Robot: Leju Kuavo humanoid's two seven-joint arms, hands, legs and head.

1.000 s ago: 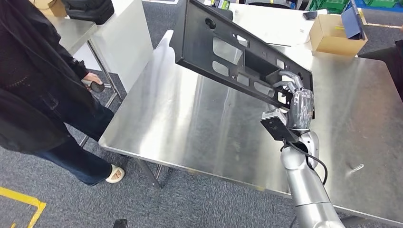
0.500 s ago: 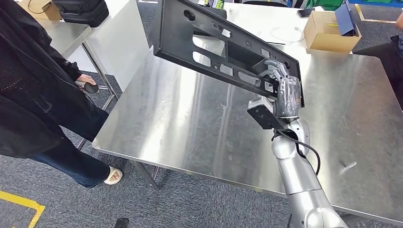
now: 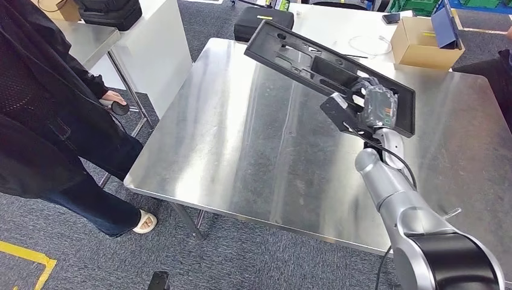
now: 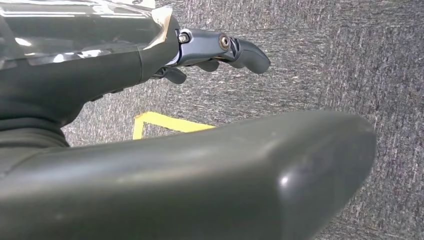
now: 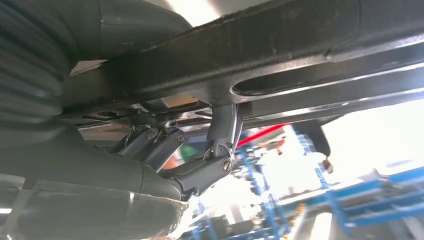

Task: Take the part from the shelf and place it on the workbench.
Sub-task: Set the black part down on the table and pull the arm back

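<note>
While the right hand [image 3: 375,104] is gripping the black panel [image 3: 314,63] w/ fingers [image 5: 220,145] hooked in, it's hanging over the tabletop's [image 3: 241,133] far right; left hand [image 4: 220,50] fingers open, holding nothing.

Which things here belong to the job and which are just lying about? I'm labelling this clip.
Job:
- black part, held above the table
- right hand gripping it
- steel workbench

Lying about:
- cardboard box
- black case
- coiled cable
- person standing beside the bench
</note>
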